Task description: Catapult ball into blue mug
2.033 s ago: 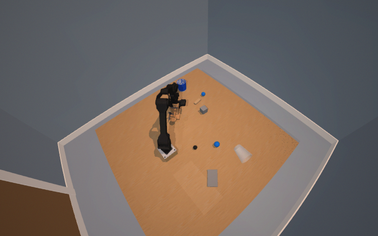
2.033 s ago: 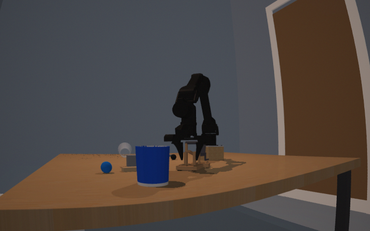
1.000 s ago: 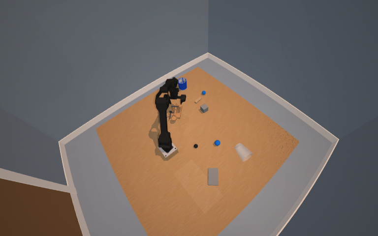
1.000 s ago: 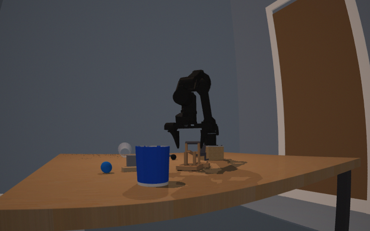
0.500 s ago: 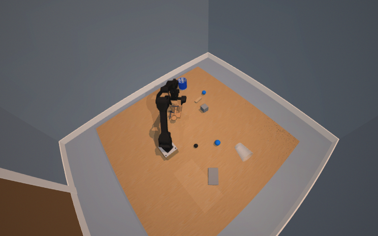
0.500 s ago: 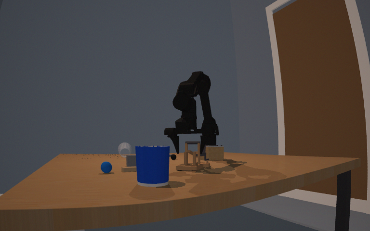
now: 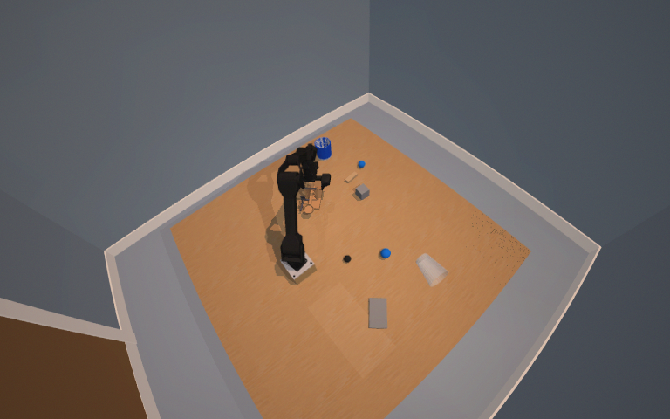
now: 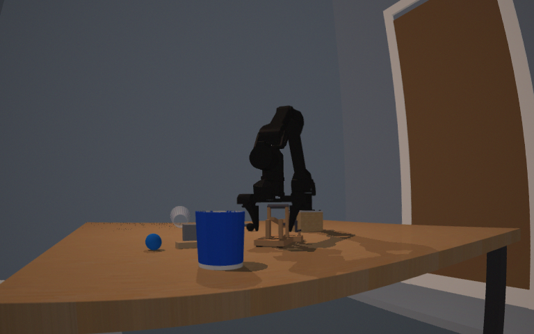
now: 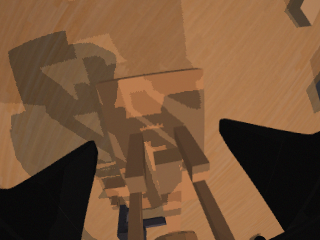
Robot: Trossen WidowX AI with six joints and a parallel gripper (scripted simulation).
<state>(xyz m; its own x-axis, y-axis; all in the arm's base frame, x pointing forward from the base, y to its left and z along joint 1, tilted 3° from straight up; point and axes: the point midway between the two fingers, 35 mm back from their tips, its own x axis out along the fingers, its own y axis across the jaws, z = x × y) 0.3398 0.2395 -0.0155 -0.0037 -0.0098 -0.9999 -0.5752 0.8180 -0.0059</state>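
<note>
- The catapult (image 7: 316,202) (image 8: 271,242) (image 9: 115,97) is light wood, standing upright on a flat base, with two posts and a dark crossbar on top.
- Its round cup (image 7: 308,209) (image 9: 175,235) is at the end toward the arm's base; the wrist view cuts it off at the lower edge. I see no ball in the part of it that shows.
- The gripper (image 7: 311,182) (image 8: 272,229) (image 9: 159,136) points down, its fingers spread nearly as wide as they go — nothing is gripped.
- The outside view has one finger on each side of the catapult's posts, the tips down near base level. Whether the gripper's body touches the crossbar, I can't tell.
- So the catapult lies below and between the fingers; the wrist view shows table on both sides of the posts, between them and the fingers.
- The mug (image 7: 323,148) (image 8: 220,239) stands upright beyond the catapult, on the side away from the arm's base.
- Of the balls, one blue ball (image 7: 361,163) (image 8: 153,241) rests near the mug, while a second blue ball (image 7: 385,253) and a black ball (image 7: 346,258) (image 8: 250,227) lie well apart from the catapult — all three outside the gripper.
</note>
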